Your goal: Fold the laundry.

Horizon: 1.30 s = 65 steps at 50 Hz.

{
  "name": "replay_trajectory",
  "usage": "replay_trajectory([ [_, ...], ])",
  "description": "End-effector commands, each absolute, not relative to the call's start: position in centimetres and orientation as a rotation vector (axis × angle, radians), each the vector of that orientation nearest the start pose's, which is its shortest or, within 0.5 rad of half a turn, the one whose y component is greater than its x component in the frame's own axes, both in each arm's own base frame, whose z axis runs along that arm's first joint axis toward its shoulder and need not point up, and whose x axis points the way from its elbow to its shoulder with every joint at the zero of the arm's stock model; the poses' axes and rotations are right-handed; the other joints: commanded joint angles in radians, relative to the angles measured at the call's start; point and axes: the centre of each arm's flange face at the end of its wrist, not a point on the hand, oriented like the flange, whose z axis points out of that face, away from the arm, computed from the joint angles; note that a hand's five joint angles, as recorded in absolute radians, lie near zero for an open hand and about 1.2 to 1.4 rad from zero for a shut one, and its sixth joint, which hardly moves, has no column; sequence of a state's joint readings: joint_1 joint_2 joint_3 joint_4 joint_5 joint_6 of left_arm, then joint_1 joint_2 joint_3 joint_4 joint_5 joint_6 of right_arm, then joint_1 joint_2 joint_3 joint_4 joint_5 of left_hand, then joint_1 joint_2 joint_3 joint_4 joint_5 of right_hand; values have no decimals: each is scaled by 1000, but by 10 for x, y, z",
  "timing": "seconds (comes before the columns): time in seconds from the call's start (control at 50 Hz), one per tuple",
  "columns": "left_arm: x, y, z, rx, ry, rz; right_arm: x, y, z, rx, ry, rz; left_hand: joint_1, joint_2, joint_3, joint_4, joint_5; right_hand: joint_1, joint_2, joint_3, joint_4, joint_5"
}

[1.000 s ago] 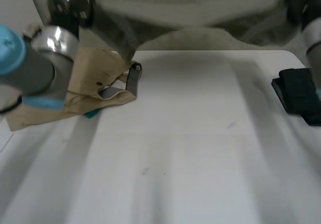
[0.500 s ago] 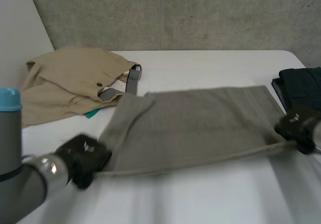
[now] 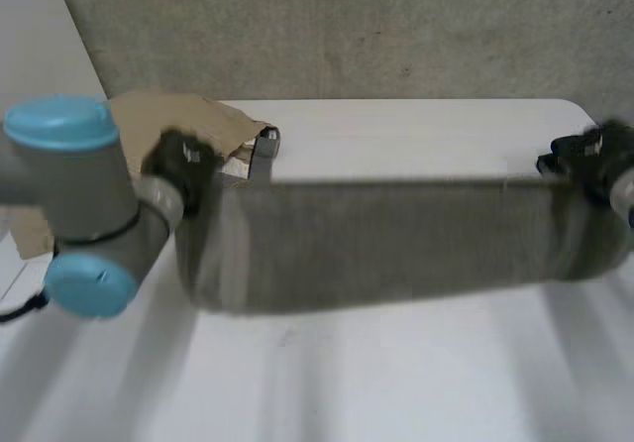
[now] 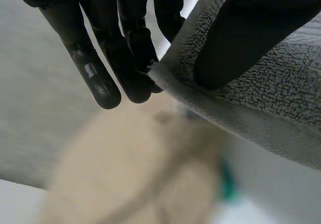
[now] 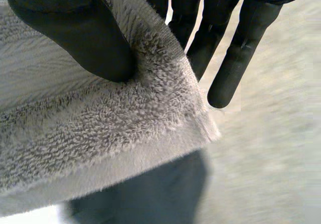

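A grey towel (image 3: 386, 239) hangs stretched between my two hands above the white table (image 3: 396, 373). My left hand (image 3: 180, 165) holds its left corner: in the left wrist view the thumb (image 4: 241, 38) presses the terry cloth (image 4: 281, 98) against the fingers (image 4: 125, 53). My right hand (image 3: 594, 155) holds the right corner. In the right wrist view its thumb (image 5: 85, 38) pins the towel (image 5: 90, 128) to the fingers (image 5: 241, 48). The towel's lower part sags toward the tabletop.
A tan garment (image 3: 223, 125) with a grey waistband lies crumpled at the back left of the table, just behind my left hand. A dark folded cloth (image 3: 570, 155) sits at the right edge by my right hand. A grey wall (image 3: 347, 26) rises behind.
The towel was high overhead, then came down flat on the table with both hands near the front. Now both hands have carried their corners back and up, the towel hanging open between them.
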<state>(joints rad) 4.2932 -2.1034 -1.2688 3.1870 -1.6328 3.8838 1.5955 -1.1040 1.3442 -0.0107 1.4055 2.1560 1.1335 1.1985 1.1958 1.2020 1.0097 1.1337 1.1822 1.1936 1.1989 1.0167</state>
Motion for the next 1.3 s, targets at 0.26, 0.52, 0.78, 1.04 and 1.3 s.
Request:
replay_trajectory([
  [0.26,-288,-359,391,455,1037,-2700,177,-406,390,-562,1411,-3097,263,198,200,194,212,263,214,203,197,205],
  [0.52,-280,-335,260,710,1572,-2459,190,-408,255,-948,1918,-2532,263,198,200,194,212,263,214,203,197,205],
  [0.78,-247,-252,188,1057,2122,-1834,167,-347,179,-1442,2420,-1910,263,198,200,194,212,263,214,203,197,205],
  [1.04,-219,-141,212,1446,2330,-1268,113,-267,207,-1890,2615,-1302,263,198,200,194,212,263,214,203,197,205],
  [1.3,-268,-238,197,1299,2126,-1657,129,-323,193,-1714,2542,-1759,263,198,200,194,212,263,214,203,197,205],
])
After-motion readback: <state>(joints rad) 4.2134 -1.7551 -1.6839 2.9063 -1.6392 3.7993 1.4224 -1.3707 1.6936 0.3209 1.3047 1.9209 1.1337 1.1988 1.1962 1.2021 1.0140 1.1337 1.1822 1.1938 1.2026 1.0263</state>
